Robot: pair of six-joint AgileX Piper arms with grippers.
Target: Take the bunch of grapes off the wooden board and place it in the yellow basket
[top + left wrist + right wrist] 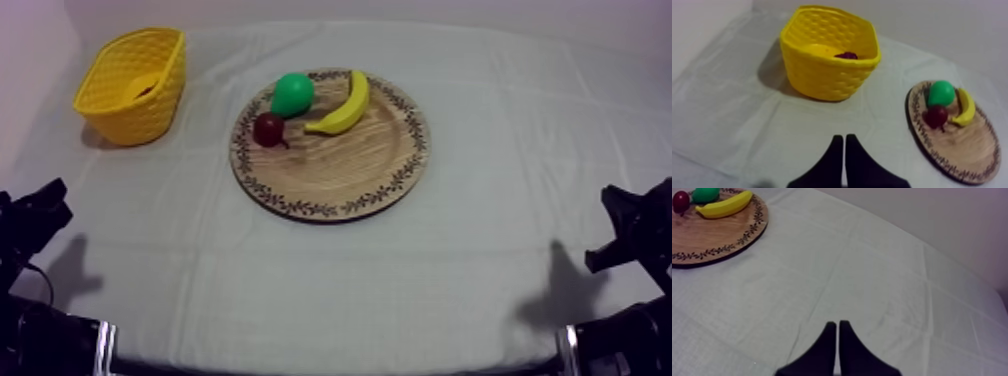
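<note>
My left gripper (843, 137), black fingers together on nothing, is the nearer one to the yellow latticed plastic basket (822, 75), which stands straight ahead of it. Inside, what looks like the dark purple bunch of grapes (847, 55) peeks over the rim, mostly hidden, its long axis unreadable. The round wooden board with patterned rim (340, 170) bears a green pear (293, 93), a small red fruit (268, 129) and a yellow banana (343, 105). My right gripper (837, 323), also closed and empty, lies well apart.

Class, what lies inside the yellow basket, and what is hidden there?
In the yellow basket, a dark purple piece, apparently the bunch of grapes, shows above the near rim. The wall covers the rest of it.
</note>
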